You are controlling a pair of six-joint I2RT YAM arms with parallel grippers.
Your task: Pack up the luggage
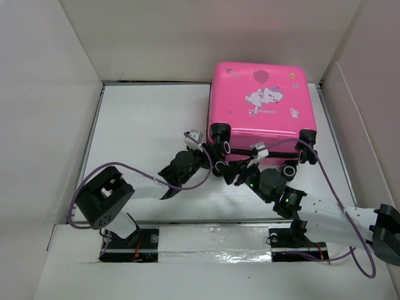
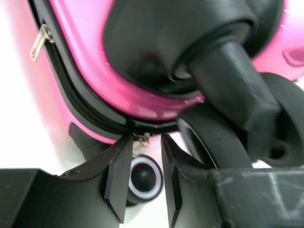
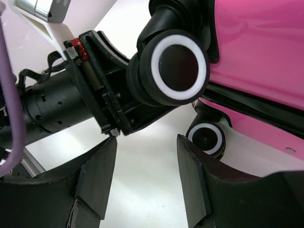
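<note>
The pink luggage [image 1: 262,94] lies closed and flat at the back right, sticker side up, with its black wheels [image 1: 220,131] towards me. My left gripper [image 1: 217,156] is at its near left corner. In the left wrist view the gripper [image 2: 145,141] is narrowly open, with its tips at the black zipper line [image 2: 90,114] on the pink shell [image 2: 95,61]. A small metal zipper pull [image 2: 141,138] sits between the tips, not clamped. My right gripper [image 1: 234,171] is just right of the left one. It [image 3: 146,140] is open and empty over the white table, below a white-rimmed wheel [image 3: 179,66].
White cardboard walls [image 1: 50,94] box in the table on the left, back and right. A second zipper pull [image 2: 42,40] hangs further along the zip. The left arm's wrist [image 3: 57,102] is close beside the right fingers. A second wheel [image 3: 207,137] stands behind the right finger.
</note>
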